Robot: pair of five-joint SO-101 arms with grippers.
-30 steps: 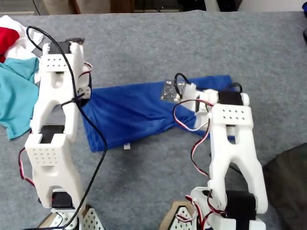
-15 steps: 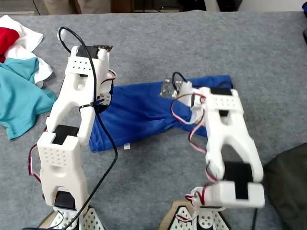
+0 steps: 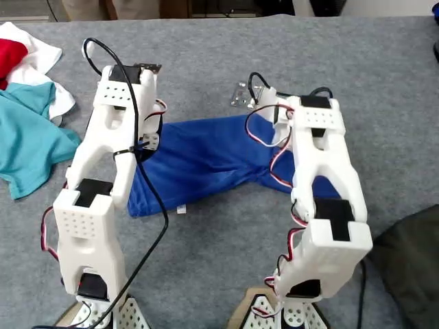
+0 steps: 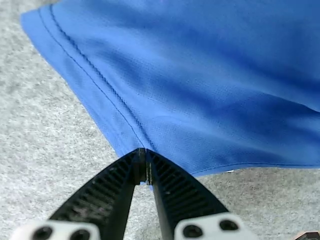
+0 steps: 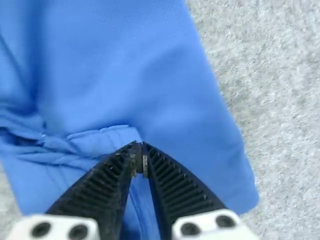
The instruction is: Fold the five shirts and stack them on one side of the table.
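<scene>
The blue shirt lies on the bench as a long, loosely folded band under the two claws. The left claw is shut and empty just above its stitched hem near a corner of the cloth. The right claw is clamped on a bunched fold toward the other end, where the fabric gathers in ridges. Well beyond the left claw, a teal shirt lies spread and rumpled, touching a white shirt and a red shirt heaped at the bench corner. A dark garment lies well apart on the right claw's outer side.
</scene>
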